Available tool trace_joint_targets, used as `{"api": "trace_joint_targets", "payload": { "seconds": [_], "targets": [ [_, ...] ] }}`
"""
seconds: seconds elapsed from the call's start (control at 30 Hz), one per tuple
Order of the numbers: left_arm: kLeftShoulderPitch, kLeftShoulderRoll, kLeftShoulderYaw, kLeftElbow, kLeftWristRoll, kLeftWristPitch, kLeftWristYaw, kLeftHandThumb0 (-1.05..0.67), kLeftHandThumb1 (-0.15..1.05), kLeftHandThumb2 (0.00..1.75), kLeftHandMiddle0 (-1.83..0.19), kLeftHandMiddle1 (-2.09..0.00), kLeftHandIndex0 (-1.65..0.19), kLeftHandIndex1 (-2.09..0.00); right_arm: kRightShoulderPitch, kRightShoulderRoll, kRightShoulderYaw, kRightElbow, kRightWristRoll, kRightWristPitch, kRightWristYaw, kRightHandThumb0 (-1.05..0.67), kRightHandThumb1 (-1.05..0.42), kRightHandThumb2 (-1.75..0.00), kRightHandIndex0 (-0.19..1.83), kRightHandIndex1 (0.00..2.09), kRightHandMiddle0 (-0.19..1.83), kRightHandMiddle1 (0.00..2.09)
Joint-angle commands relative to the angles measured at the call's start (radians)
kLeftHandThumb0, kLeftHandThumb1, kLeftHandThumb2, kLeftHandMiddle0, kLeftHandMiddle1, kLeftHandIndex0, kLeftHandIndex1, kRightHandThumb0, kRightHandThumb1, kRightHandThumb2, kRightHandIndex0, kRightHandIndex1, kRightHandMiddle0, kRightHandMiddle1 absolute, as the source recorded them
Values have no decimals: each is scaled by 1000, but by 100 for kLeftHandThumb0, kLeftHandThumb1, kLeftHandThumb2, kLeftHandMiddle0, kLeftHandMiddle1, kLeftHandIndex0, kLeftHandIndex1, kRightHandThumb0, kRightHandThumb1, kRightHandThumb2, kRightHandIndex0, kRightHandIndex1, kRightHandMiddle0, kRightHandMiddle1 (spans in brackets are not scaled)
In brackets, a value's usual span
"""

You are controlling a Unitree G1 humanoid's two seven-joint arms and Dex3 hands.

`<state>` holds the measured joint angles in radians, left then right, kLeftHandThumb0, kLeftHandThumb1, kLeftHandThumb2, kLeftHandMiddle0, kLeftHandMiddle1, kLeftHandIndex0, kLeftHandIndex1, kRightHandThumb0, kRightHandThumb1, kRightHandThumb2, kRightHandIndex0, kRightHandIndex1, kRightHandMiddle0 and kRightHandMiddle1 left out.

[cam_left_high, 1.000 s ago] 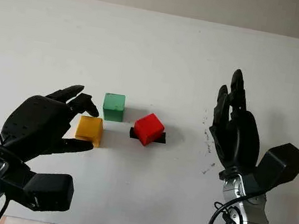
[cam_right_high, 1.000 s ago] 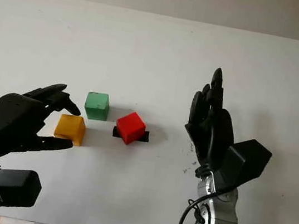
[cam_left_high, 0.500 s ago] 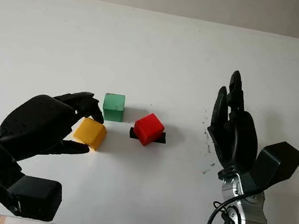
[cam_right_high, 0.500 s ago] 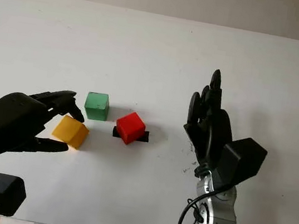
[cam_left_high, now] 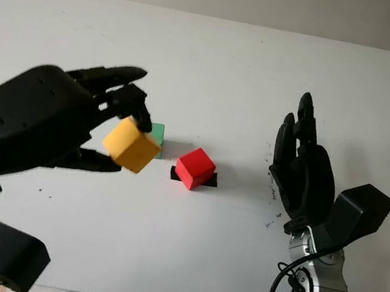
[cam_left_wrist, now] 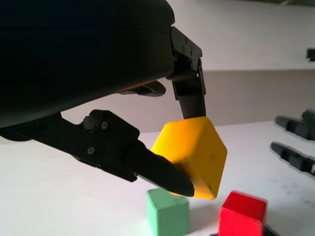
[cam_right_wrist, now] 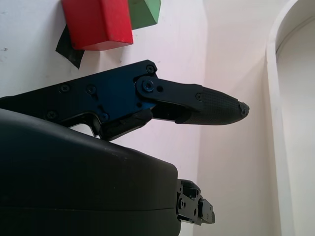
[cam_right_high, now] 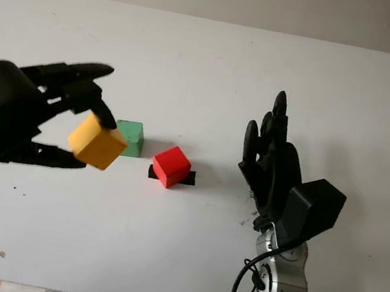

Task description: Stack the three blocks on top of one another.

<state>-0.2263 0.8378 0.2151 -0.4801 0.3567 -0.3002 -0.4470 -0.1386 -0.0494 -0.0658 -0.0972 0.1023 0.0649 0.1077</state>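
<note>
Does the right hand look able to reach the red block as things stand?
Probably yes: the right hand is open beside the red block, with bare table between them; the left hand holds the yellow block on the other side.

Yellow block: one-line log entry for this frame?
left hand: shut on yellow block, lifted off table | green block, red block: on table, unstacked | right hand: open, right of blocks

White table (cam_left_high: 214, 68), small black patch (cam_left_high: 208, 180), pale back wall (cam_left_high: 275, 4).
</note>
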Motion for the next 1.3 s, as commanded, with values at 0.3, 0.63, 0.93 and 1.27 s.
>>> {"api": "trace_joint_targets", "payload": {
  "seconds": [0.3,0.63,0.93,1.27],
  "targets": [
    [-419,-61,-285,293,35,-11,-101,-37,99,6,-34,-7,-24,-126,-22,-8,5,40,-6,-19,5,-69,-105,-58,-19,0,-19,0],
    [-545,-168,-426,536,208,-149,23,-39,99,5,-45,-8,-19,-139,-28,-13,3,42,-10,-18,9,-70,-105,-59,-19,0,-19,0],
    [-621,-215,-514,604,318,-200,29,-40,97,5,-49,-8,-23,-128,-37,-6,4,49,-2,-18,9,-72,-105,-58,-19,0,-19,0],
    [-631,-216,-529,562,293,-193,-66,-33,93,5,-51,-7,-25,-135,-31,-2,14,34,-11,-13,-3,-71,-105,-59,-19,0,-19,0]
  ]
}}
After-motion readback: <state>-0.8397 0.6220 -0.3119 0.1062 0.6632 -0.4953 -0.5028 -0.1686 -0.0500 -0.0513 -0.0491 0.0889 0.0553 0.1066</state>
